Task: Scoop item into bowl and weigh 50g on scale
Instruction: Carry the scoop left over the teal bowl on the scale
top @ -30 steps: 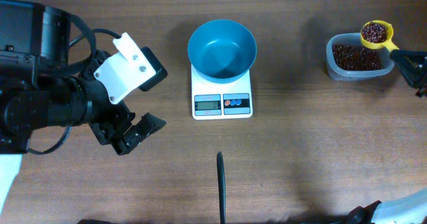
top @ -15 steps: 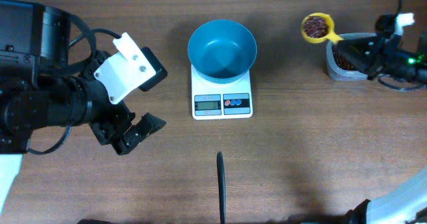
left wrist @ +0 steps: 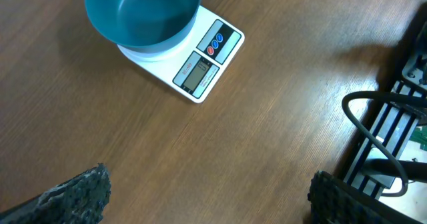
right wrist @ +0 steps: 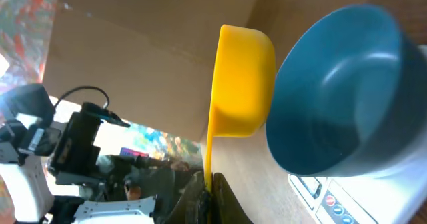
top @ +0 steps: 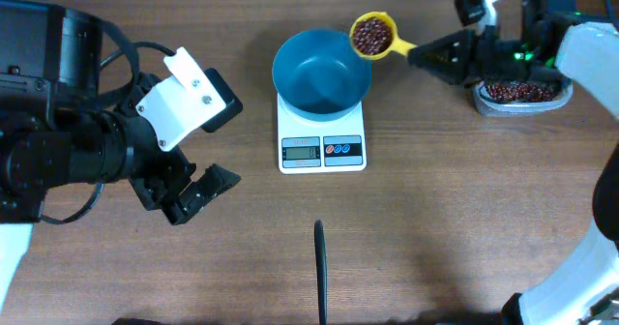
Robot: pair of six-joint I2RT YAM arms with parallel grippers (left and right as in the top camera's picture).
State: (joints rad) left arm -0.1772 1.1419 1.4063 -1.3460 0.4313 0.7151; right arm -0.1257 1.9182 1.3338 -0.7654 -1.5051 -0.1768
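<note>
Right gripper (top: 427, 54) clamped on yellow scoop (top: 395, 43), beans (top: 370, 37) above the rim of bowl (top: 319, 73) on scale (top: 322, 151); left gripper (left wrist: 207, 201) agape, empty — hazard: tipping this near the rim spills beans outside.

The left arm (top: 68, 151) is bulky matte black, with a white angular cover plate (top: 179, 107) bearing two screws and a looping black cable (top: 121, 49). The right arm (top: 590, 54) is white-shelled — black towards its end effector (top: 430, 54), where a green light (top: 519, 54) glows.
</note>
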